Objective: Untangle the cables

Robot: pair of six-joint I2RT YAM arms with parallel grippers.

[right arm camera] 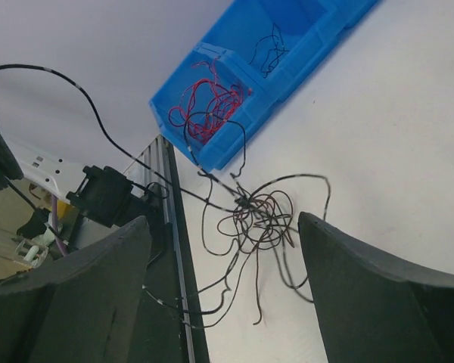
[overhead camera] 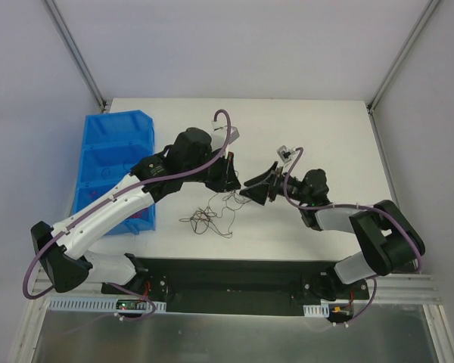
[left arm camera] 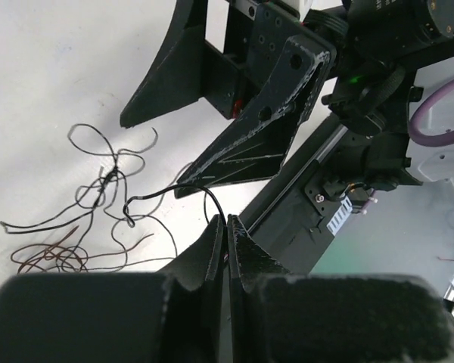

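The cables (overhead camera: 208, 215) are a loose tangle of thin black and dark red wires on the white table (overhead camera: 318, 128), between the arms. In the left wrist view the tangle (left arm camera: 98, 197) lies left of my left gripper (left arm camera: 227, 224). That gripper is shut on one black cable (left arm camera: 183, 187), which runs out of its tips. My left gripper (overhead camera: 232, 181) hangs just above and right of the tangle. My right gripper (overhead camera: 248, 189) faces it, open. In the right wrist view the tangle (right arm camera: 261, 215) lies below my right gripper (right arm camera: 223, 221), between its spread fingers (right arm camera: 363, 272), and nothing is gripped.
A blue bin (overhead camera: 113, 162) stands at the table's left side. In the right wrist view the blue bin (right arm camera: 246, 140) holds red wires (right arm camera: 212, 98) in one compartment and dark wires (right arm camera: 268, 41) in another. A black rail (right arm camera: 183, 302) runs along the near table edge.
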